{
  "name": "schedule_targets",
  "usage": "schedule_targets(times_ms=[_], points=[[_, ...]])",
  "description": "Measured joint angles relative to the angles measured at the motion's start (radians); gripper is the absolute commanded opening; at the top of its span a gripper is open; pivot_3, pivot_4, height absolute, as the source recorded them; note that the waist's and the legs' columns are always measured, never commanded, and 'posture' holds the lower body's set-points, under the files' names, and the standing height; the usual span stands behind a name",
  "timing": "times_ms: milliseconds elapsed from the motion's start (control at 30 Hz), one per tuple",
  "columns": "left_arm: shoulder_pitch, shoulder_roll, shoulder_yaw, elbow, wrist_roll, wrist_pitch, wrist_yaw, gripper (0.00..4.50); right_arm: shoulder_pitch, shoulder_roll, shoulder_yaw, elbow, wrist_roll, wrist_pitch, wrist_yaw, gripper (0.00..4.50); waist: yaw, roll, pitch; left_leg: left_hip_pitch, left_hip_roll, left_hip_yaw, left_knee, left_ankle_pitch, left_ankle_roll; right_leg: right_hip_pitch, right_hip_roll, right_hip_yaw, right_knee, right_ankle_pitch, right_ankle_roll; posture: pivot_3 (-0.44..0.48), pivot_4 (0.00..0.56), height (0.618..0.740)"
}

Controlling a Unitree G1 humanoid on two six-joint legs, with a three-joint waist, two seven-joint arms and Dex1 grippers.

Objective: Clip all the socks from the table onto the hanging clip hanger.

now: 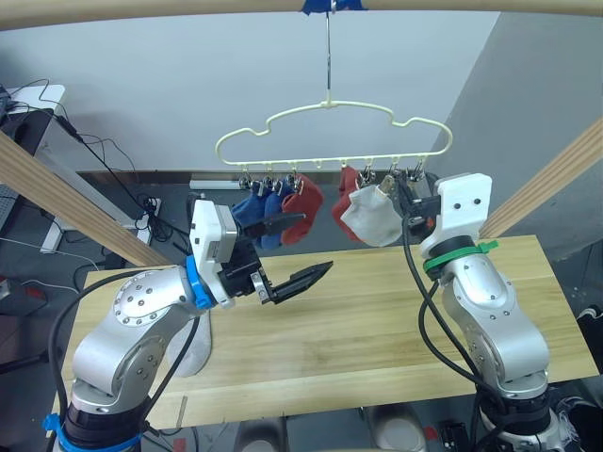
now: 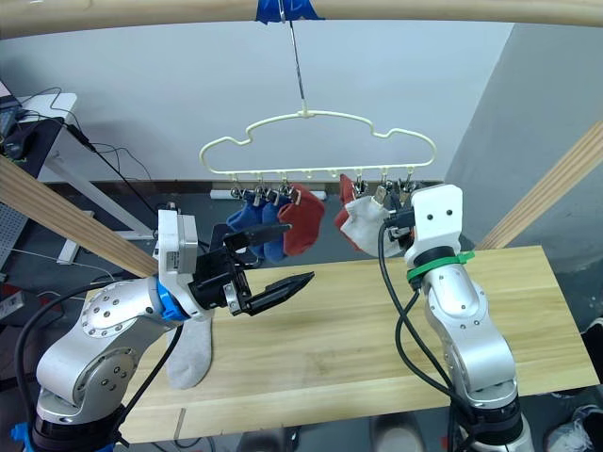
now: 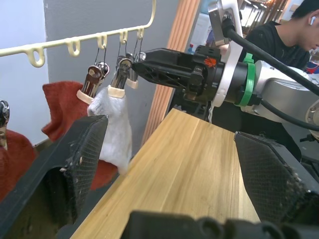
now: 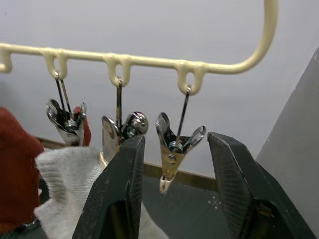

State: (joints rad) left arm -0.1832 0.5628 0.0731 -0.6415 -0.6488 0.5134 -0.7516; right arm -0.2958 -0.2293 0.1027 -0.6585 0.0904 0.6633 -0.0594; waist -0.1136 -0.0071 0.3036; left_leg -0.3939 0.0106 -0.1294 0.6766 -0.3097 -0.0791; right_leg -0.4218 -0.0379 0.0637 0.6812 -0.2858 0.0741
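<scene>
Lab: wooden test frame (image 1: 57,193), cables (image 1: 113,151), desk (image 1: 42,99).

A thick wooden beam (image 1: 283,6) runs across the top, with a patch of blue tape (image 1: 332,6) on it, and slanted wooden braces (image 1: 66,202) rise on either side. Behind the left brace, black cables (image 1: 113,155) trail past a white desk (image 1: 52,132) down to a power strip (image 1: 143,222) on the dark floor. A person in a black shirt (image 3: 276,35) sits in the background.

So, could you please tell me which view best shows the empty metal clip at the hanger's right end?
The right wrist view: the empty metal clip hangs between the right gripper's open fingers. In the eye views it is tiny; the left wrist view shows it partly behind that gripper.
</scene>
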Motion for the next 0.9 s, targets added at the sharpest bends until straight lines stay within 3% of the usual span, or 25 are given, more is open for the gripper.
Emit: schedule_targets(times_ms=[900], points=[[0.005,0.0,-0.031,-0.016,0.0,-0.001,0.022,4.5,-0.076,0.101,-0.004,0.095,-0.069,-0.007,0.03,2.08,0.0,0.0,0.0,0.0,0.0,0.0,0.0,0.0,0.0,0.0,0.0,0.0,0.0,0.0,0.0,-0.123,0.31,0.74]])
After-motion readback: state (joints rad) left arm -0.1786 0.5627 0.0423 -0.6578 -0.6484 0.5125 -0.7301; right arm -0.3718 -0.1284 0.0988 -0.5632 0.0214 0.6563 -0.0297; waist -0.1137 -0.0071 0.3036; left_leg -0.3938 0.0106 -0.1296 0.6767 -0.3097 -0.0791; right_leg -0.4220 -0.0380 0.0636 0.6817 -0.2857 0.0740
